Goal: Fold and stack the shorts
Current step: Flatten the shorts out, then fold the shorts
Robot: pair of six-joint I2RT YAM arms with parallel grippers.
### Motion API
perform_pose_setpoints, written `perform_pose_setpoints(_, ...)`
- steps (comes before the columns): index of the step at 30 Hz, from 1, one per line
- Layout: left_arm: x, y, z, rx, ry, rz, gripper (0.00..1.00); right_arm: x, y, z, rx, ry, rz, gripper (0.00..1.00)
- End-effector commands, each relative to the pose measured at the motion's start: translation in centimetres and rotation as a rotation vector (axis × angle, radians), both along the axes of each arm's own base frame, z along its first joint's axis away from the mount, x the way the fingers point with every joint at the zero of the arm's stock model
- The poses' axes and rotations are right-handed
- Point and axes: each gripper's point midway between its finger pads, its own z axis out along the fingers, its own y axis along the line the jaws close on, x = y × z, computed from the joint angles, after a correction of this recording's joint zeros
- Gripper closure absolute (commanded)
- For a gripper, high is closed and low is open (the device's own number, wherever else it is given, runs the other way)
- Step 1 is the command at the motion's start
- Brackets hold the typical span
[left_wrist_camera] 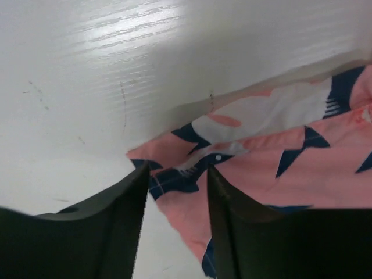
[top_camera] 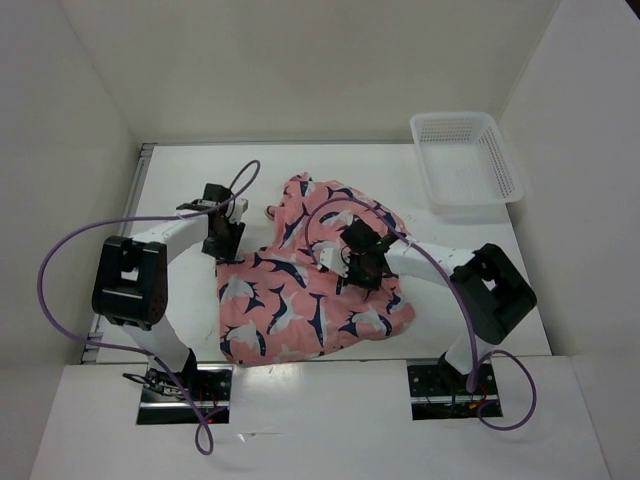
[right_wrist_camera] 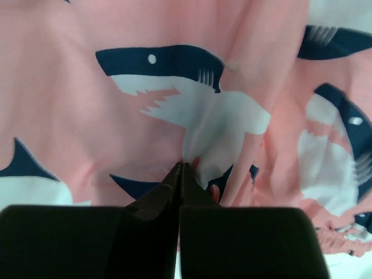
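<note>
The shorts [top_camera: 290, 300] lie rumpled and partly spread on the white counter [top_camera: 180, 190], in the middle ground between the two arms, with one part reaching toward the far side and the wider part lying nearer the arm bases. The coral-pink cloth with its navy and white sharks is creased in several places and is not folded flat

The left hand [top_camera: 223, 248] is down at the left edge of the shorts. In the left wrist view its two dark fingers [left_wrist_camera: 122, 209] stand partly apart, one on either side of a pointed corner of the cloth; that corner lies on the counter in the gap between them and the jaws have not met on it, so nothing is gripped here

The right hand [top_camera: 362, 268] is over the right half of the shorts, well inside the cloth's outline. In the right wrist view its fingers [right_wrist_camera: 168, 192] are pressed fully together, and a small ridge of fabric, at the white belly of a shark, is pinched at their tips, with creases running away from that point

A white mesh basket [top_camera: 465, 158] sits at the far right corner of the counter, well apart from the shorts and both hands
</note>
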Motion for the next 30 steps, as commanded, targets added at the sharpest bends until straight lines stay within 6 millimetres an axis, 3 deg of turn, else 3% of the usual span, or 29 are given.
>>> perform_pose_setpoints(1, 3.3, -1.5, 5.9, -0.076, -0.126, -0.024, 0.44, 2.3, 2.7, 4.2, 0.085, -0.056, -0.019, 1.0)
perform_pose_setpoints(2, 4.6, -2.6, 7.3, -0.128, -0.16, -0.048, 0.39, 3.2, 3.8, 5.7, 0.128, -0.078, -0.035, 1.0)
perform_pose_setpoints(3, 6.0, -2.9, 8.8, -0.159, -0.198, -0.054, 0.35, 4.9, 5.6, 9.1, 0.212, -0.131, -0.066, 1.0)
perform_pose_setpoints(5, 9.6, -5.0, 11.7, -0.245, -0.285, -0.105, 0.25, 6.5, 7.6, 12.8, 0.323, -0.199, -0.082, 1.0)
perform_pose_setpoints(6, 10.3, -5.5, 12.0, -0.266, -0.291, -0.118, 0.23, 8.1, 9.1, 15.5, 0.409, -0.259, -0.113, 1.0)
perform_pose_setpoints(7, 12.1, -6.0, 11.8, -0.281, -0.302, -0.129, 0.22, 9.0, 9.5, 16.4, 0.449, -0.274, -0.138, 1.0)
perform_pose_setpoints(9, 13.6, -7.4, 10.9, -0.293, -0.293, -0.154, 0.22, 11.5, 9.8, 17.9, 0.522, -0.291, -0.238, 1.0)
perform_pose_setpoints(10, 14.0, -7.6, 8.4, -0.275, -0.24, -0.147, 0.22, 12.3, 10.1, 16.4, 0.518, -0.258, -0.258, 1.0)
perform_pose_setpoints(12, 14.4, -7.4, 5.9, -0.219, -0.204, -0.128, 0.22, 14.0, 9.8, 15.4, 0.523, -0.244, -0.329, 1.0)
perform_pose_setpoints(13, 14.8, -7.5, 5.2, -0.195, -0.217, -0.127, 0.22, 15.3, 8.6, 13.3, 0.494, -0.224, -0.385, 1.0)
perform_pose_setpoints(16, 14.6, -7.5, 4.0, -0.222, -0.194, -0.129, 0.22, 18.8, 5.6, 11.3, 0.505, -0.219, -0.559, 1.0)
perform_pose_setpoints(17, 14.9, -8.3, 4.8, -0.261, -0.205, -0.151, 0.2, 19.7, 4.7, 9.8, 0.488, -0.208, -0.608, 1.0)
perform_pose_setpoints(19, 14.8, -9.7, 5.3, -0.367, -0.187, -0.197, 0.17, 21.2, 3.5, 9.1, 0.485, -0.229, -0.658, 1.0)
perform_pose_setpoints(21, 15.2, -11.1, 7.0, -0.439, -0.209, -0.244, 0.14, 21.8, 2.6, 7.1, 0.447, -0.228, -0.69, 1.0)
perform_pose_setpoints(23, 14.5, -12.4, 7.1, -0.515, -0.184, -0.285, 0.14, 22.1, 1.9, 5.9, 0.422, -0.219, -0.71, 1.0)
perform_pose_setpoints(26, 13.5, -13.0, 5.5, -0.555, -0.13, -0.296, 0.14, 21.9, 1.5, 4.1, 0.39, -0.204, -0.721, 1.0)
perform_pose_setpoints(29, 12.4, -13.1, 4.1, -0.571, -0.084, -0.293, 0.2, 21.3, 0.1, 1.3, 0.324, -0.182, -0.754, 1.0)
perform_pose_setpoints(30, 12.4, -13.1, 3.6, -0.571, -0.075, -0.29, 0.23, 21.3, 0.1, 1.3, 0.324, -0.182, -0.754, 1.0)
